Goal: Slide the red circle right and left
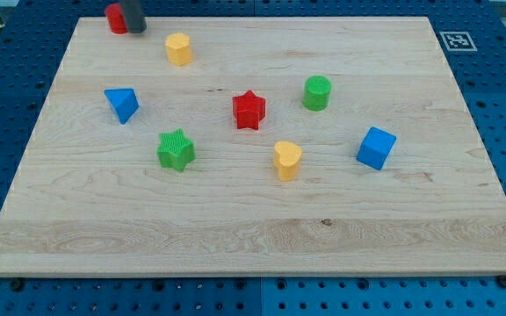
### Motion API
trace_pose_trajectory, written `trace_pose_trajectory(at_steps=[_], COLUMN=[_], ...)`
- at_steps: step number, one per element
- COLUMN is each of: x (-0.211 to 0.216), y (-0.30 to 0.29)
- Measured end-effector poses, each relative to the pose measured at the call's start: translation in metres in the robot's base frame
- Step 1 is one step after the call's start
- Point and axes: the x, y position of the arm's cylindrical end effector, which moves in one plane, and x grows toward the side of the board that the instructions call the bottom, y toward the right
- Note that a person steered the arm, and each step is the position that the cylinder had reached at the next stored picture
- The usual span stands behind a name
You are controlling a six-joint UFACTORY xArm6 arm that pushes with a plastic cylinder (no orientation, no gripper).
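Note:
The red circle point(114, 18) sits at the top left corner of the wooden board point(253, 237), partly hidden by my rod. My tip point(136, 30) touches the board right beside the red circle, on its right side. The rod itself rises out of the view's top edge.
A yellow hexagon block point(178, 49) lies just right of my tip. A blue triangle block point(122, 104), a green star point(176, 150), a red star point(249, 110), a green cylinder point(317, 92), a yellow heart point(287, 160) and a blue cube point(375, 147) are spread over the board.

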Motion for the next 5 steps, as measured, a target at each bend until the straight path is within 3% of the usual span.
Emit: trace_pose_trajectory(at_steps=[1, 3, 5], x=[-0.025, -0.026, -0.002], y=[0.026, 0.009, 0.029])
